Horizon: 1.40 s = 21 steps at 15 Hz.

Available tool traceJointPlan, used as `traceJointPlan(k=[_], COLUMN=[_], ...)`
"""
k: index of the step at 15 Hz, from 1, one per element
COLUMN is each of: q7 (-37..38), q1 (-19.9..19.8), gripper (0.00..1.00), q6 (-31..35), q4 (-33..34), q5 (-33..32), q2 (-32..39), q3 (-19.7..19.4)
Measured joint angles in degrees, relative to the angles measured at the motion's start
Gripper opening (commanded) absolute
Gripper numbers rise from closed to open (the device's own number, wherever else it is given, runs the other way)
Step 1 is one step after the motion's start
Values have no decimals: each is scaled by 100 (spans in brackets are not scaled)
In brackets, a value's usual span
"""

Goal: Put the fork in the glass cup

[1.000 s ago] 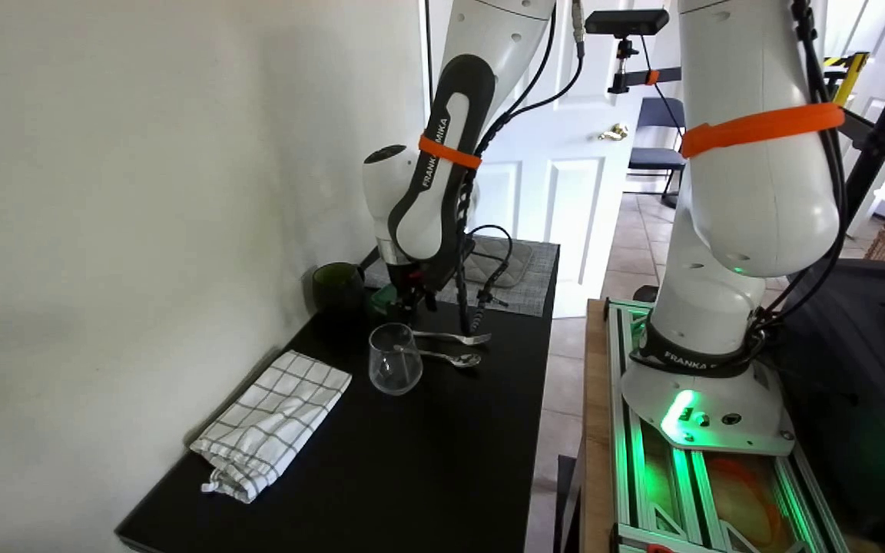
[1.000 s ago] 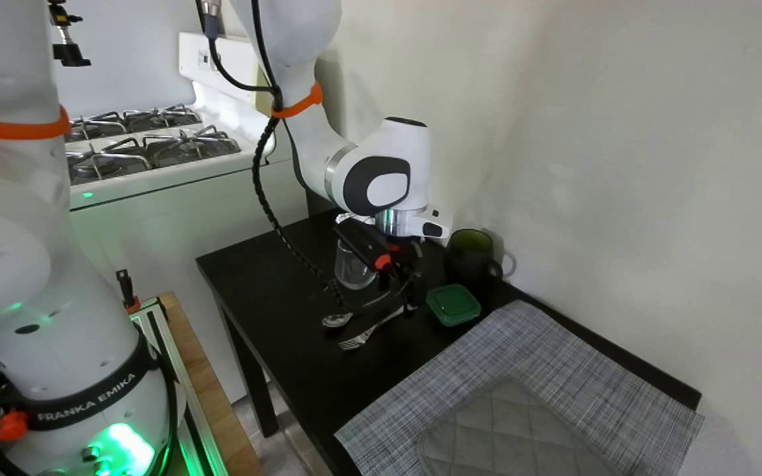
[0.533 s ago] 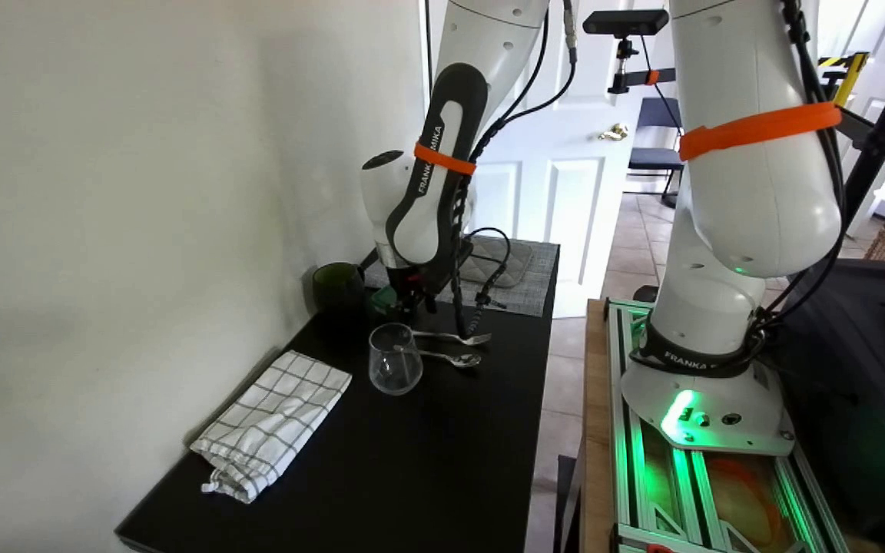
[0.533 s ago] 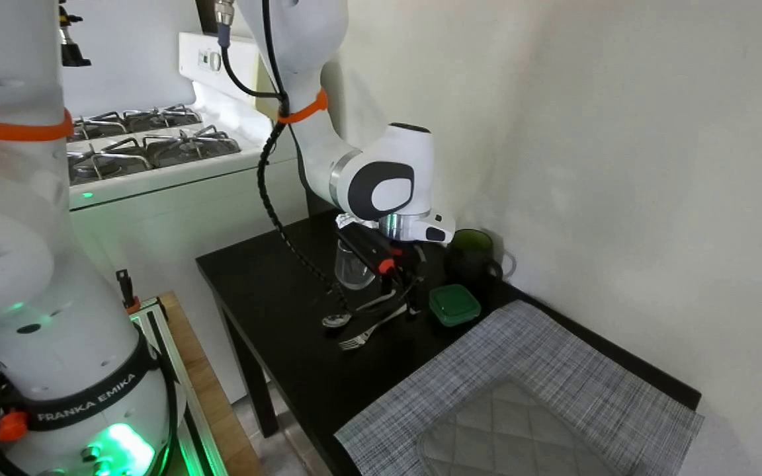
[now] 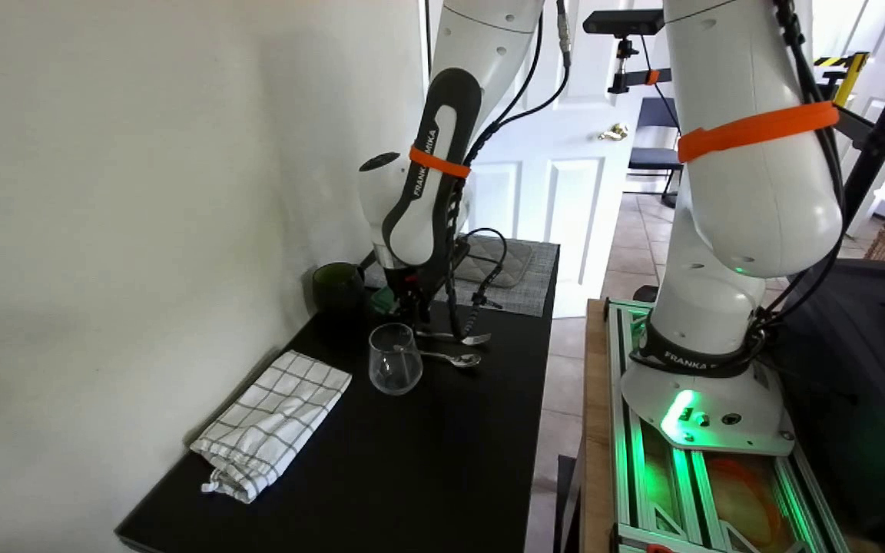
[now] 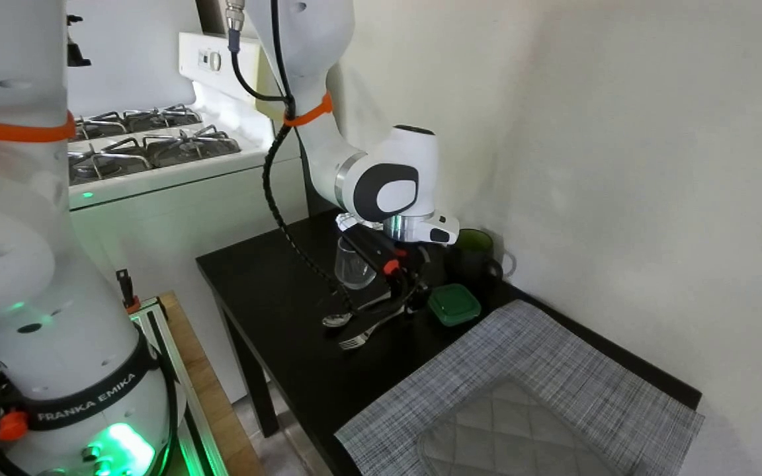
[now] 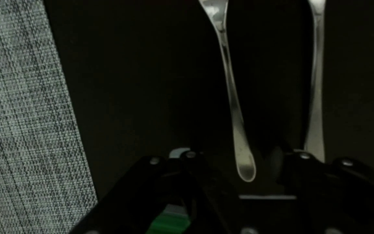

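Note:
The silver metal fork (image 7: 230, 83) lies on the dark table, its handle end between my gripper's fingers in the wrist view. My gripper (image 7: 243, 159) stands part-way open, with a gap on each side of the handle. In both exterior views the fork's tines (image 5: 476, 339) (image 6: 354, 341) point away from the gripper, which hides the handle end. The clear glass cup (image 5: 396, 370) (image 6: 353, 270) stands upright close by, partly behind the arm in an exterior view. It is out of the wrist view.
A silver spoon (image 7: 317, 81) (image 6: 337, 320) lies beside the fork, its handle reaching the right finger in the wrist view. A green lidded container (image 6: 454, 305), dark green mug (image 6: 472, 256), woven placemat (image 6: 520, 350) and checked cloth (image 5: 277, 418) surround the spot. A wall runs along the table.
The arm has sunk lower toward the table and shifted slightly, right in an exterior view. Fork, spoon and glass cup have stayed in place.

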Motion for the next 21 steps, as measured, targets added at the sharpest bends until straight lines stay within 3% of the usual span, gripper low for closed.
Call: traceJointPlan(k=[2, 3, 4, 5, 10, 21], q7=[0, 0, 0, 0, 3, 4], q1=[11, 20, 30, 41, 149, 210], gripper=[74, 50, 40, 40, 2, 4], q6=[0, 0, 0, 0, 0, -17], q4=[20, 27, 34, 42, 81, 150], q5=[0, 0, 0, 0, 2, 0], q2=[42, 60, 79, 94, 95, 96], q3=[-1, -2, -2, -3, 0, -83])
